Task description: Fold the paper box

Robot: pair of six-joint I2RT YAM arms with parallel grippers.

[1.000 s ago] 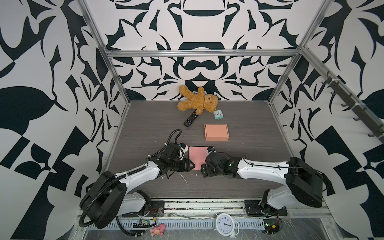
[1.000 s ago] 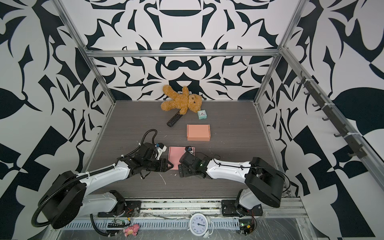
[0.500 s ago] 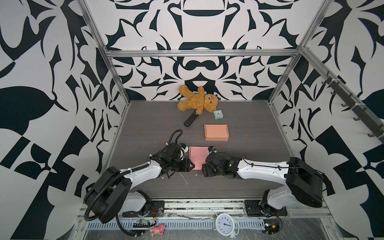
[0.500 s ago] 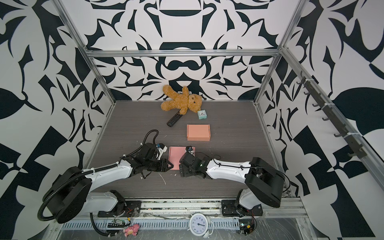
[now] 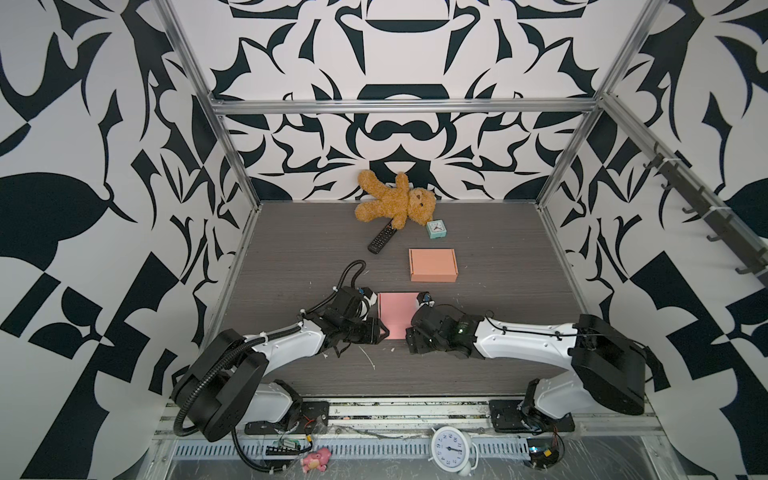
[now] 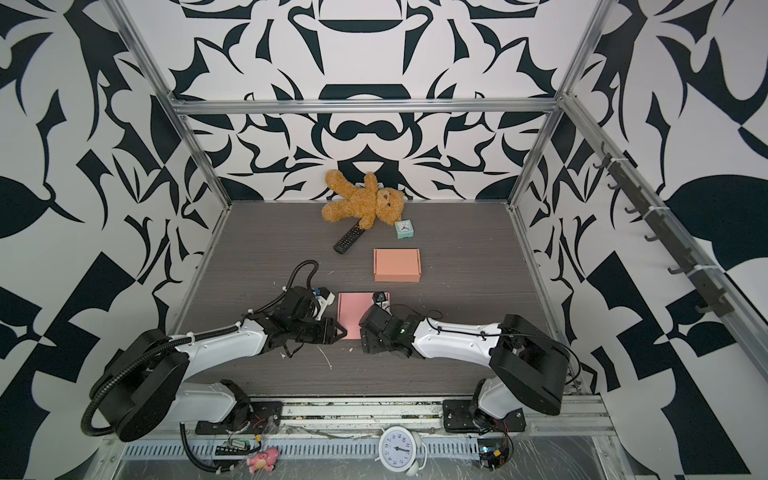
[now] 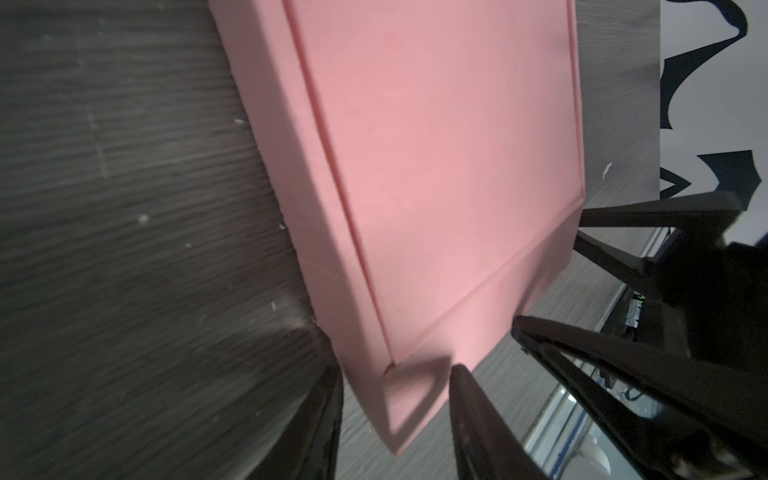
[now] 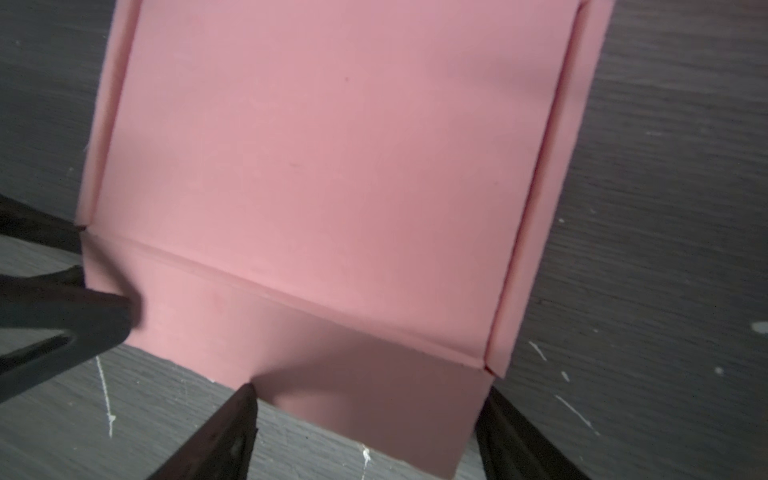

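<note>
The pink paper box (image 5: 397, 313) (image 6: 357, 311) lies flat on the table near the front, between my two arms. My left gripper (image 5: 384, 332) (image 6: 343, 332) is at its near left corner. In the left wrist view the gripper (image 7: 395, 371) has both fingertips against the raised corner tab of the box (image 7: 436, 166). My right gripper (image 5: 409, 334) (image 6: 362, 336) is at the near right corner. In the right wrist view it (image 8: 368, 391) stands wide open astride the front flap of the box (image 8: 332, 166). The left gripper's finger (image 8: 83, 311) presses the flap's other end.
Behind the pink box sits a folded orange box (image 5: 433, 265). Further back are a black remote (image 5: 381, 237), a teddy bear (image 5: 395, 201) and a small teal clock (image 5: 436, 229). A white clock (image 5: 449, 448) and a pink toy (image 5: 316, 459) lie on the front rail.
The right jaws have narrowed a little around the front flap. The left jaws have closed slightly on the corner. Both arms and the box have stayed almost where they were.
</note>
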